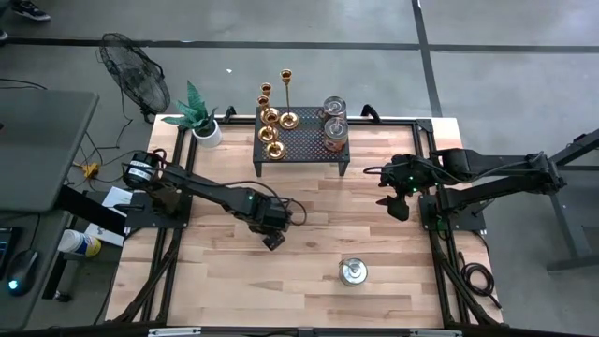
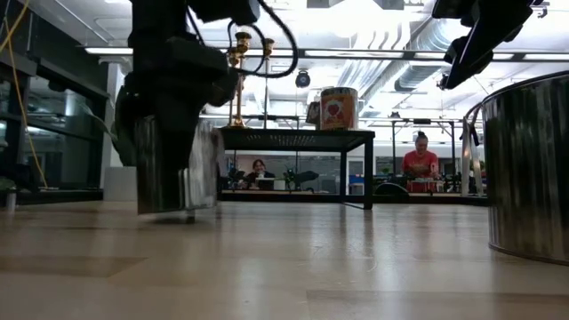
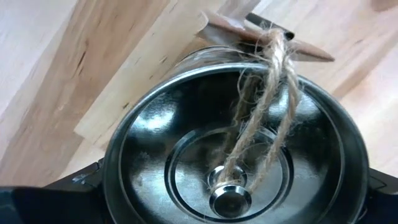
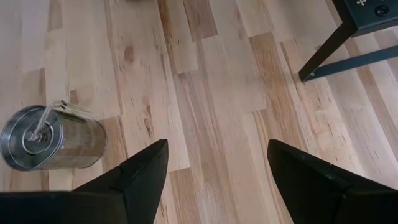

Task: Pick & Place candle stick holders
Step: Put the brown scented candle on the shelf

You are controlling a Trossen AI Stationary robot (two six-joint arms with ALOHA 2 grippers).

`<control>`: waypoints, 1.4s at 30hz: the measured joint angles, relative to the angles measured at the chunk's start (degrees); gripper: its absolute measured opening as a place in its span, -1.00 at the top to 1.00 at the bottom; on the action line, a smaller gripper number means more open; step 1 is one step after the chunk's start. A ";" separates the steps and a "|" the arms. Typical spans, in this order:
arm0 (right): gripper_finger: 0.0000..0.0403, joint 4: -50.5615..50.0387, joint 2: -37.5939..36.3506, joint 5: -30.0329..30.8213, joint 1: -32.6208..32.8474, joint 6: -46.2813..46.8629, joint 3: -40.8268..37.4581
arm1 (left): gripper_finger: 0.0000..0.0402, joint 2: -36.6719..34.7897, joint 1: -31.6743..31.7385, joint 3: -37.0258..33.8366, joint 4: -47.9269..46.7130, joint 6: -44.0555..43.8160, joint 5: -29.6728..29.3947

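Note:
Several gold candle stick holders (image 1: 271, 120) stand by their round bases on the left part of a black perforated stand (image 1: 304, 140) at the table's far middle; the low view shows them on it (image 2: 238, 80). My left gripper (image 1: 271, 232) is at the table's middle left, shut on a silver tin (image 3: 236, 155) with a knobbed lid and twine. My right gripper (image 1: 400, 204) is open and empty above the table's right side, and its wrist view (image 4: 217, 149) shows bare wood between the fingers. My left gripper has the silver tin between its two fingers, one on each side of the round wall just below the lid's rim (image 3: 112, 171). The fingers come from above, pointing down. The tin (image 2: 173, 169) is upright; whether its bottom touches the table I cannot tell.
A second silver tin (image 1: 353, 272) with twine stands near the table's front middle, large at the right of the low view (image 2: 524, 169). Two tins (image 1: 334, 126) stand on the stand's right part. A potted plant (image 1: 201, 117) is at the far left corner.

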 joint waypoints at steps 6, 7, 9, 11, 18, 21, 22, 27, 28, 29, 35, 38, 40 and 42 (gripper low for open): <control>-0.32 0.34 0.00 0.02 0.00 0.02 0.00 | -0.71 0.00 0.02 3.24 -0.70 1.87 -1.25; -0.32 0.33 0.00 0.02 0.00 0.02 0.00 | -0.71 -0.02 0.02 3.82 -0.79 1.94 -1.38; -0.33 0.33 0.00 0.02 0.00 0.02 0.00 | -0.71 -0.04 0.02 4.77 -0.67 2.01 -1.63; -0.33 0.33 0.00 0.02 0.00 0.02 0.00 | -0.71 -0.04 0.02 5.70 -0.86 2.01 -2.37; -0.33 0.67 0.00 0.02 0.00 0.02 0.00 | -0.71 -0.04 0.94 9.45 -0.77 2.05 -3.86; -0.33 2.10 0.00 0.02 0.00 0.02 0.00 | -0.71 -0.04 1.90 10.79 -0.95 3.34 -4.03; -0.33 2.88 0.00 0.00 0.00 -0.05 0.00 | -0.71 -0.04 2.09 11.24 -0.90 4.01 -4.04; -0.32 8.56 0.02 -0.57 0.31 -2.64 0.00 | -0.71 -0.04 2.83 13.91 -0.32 8.28 -4.48; -0.33 10.13 0.12 -0.97 0.42 -3.24 0.00 | -0.71 -0.04 3.25 14.36 -0.35 9.02 -4.46; -0.33 11.62 0.34 -1.44 0.52 -3.64 0.00 | -0.71 -0.04 3.45 14.80 -0.49 9.56 -4.34; -0.32 20.37 3.89 -2.81 2.33 -8.75 0.02 | -0.71 -0.04 4.29 17.22 -0.49 11.58 -5.82; -0.33 23.55 6.93 -3.04 3.27 -11.67 0.02 | -0.71 -0.04 4.52 17.49 -0.53 12.13 -5.65; -0.33 25.60 9.00 -3.26 3.76 -13.63 0.02 | -0.71 -0.04 4.54 17.50 -0.56 12.55 -5.73; -0.34 27.99 10.86 -3.17 4.10 -13.84 0.02 | -0.71 -0.04 4.54 17.50 -0.63 12.57 -5.71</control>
